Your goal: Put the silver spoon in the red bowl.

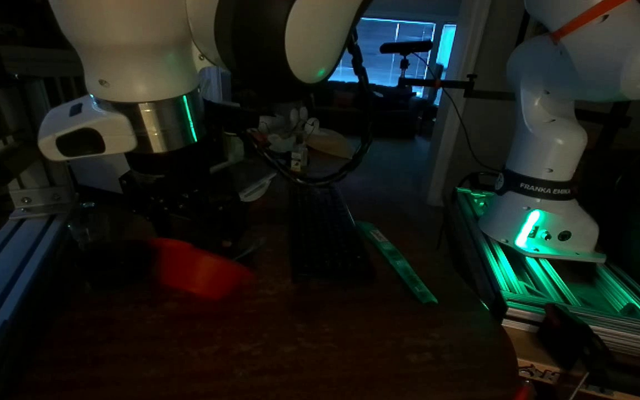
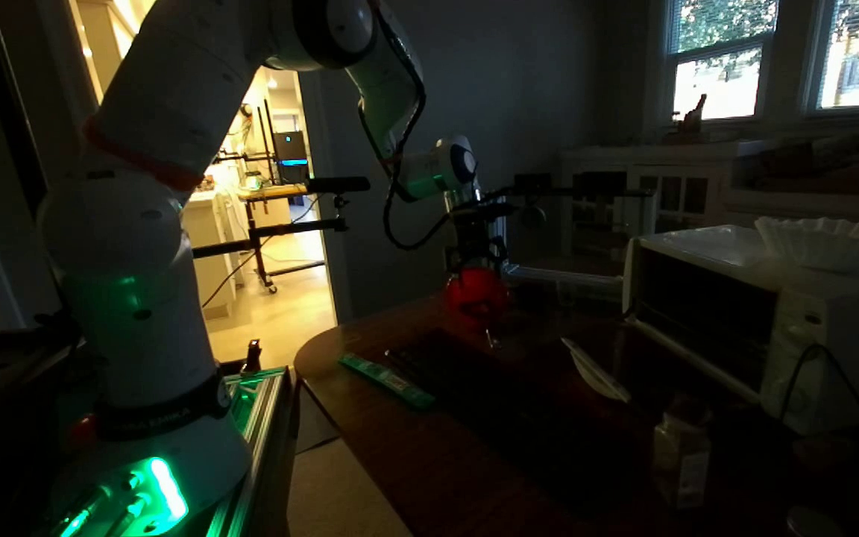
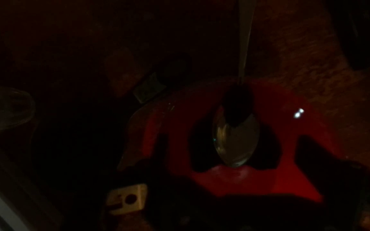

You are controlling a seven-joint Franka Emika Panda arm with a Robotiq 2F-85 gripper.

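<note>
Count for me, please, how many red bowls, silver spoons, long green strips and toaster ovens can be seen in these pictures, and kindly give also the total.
Red bowl: 1
Silver spoon: 1
Long green strip: 1
Toaster oven: 1
Total: 4, as far as these dark pictures show.

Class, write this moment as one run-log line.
gripper: open, above red bowl | spoon: head within red bowl's outline, handle past rim | spoon touching bowl: unclear, dim light
</note>
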